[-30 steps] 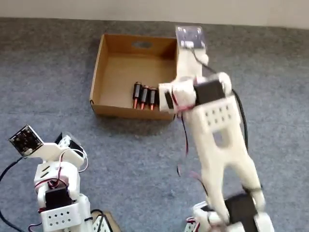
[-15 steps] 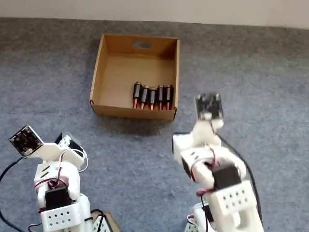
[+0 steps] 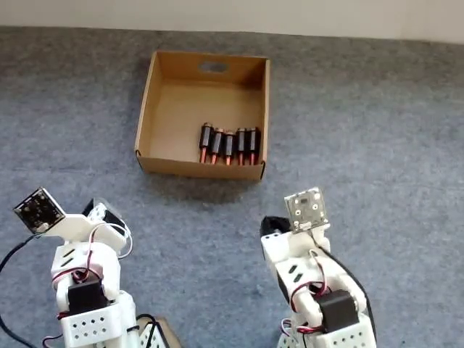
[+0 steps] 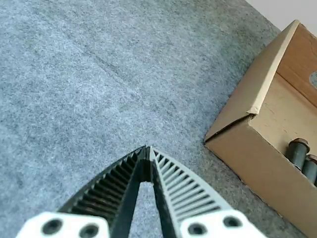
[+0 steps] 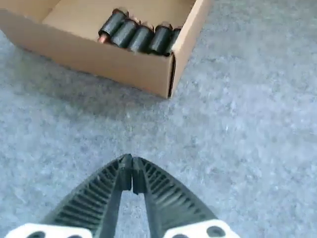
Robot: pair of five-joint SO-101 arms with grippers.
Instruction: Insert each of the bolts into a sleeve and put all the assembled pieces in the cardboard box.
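Five short black-sleeved, copper-tipped bolts [image 3: 228,145], side by side in the open brown cardboard box [image 3: 147,109] near the arm-side wall: likely light, rigid, roll-prone, best pinched mid-sleeve; left gripper [image 4: 147,153] and right gripper [image 5: 132,166] pressed together, empty.

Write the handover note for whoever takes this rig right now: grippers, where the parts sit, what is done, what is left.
Left gripper: shut, empty, low over the grey carpet, short of the box's near corner.
Right gripper: shut, empty, low over the carpet in front of the box.
Cardboard box: five assembled pieces lie side by side along its near wall, toward the right corner.
Done: those five are boxed.
Left: probably only checking that five was the full count.
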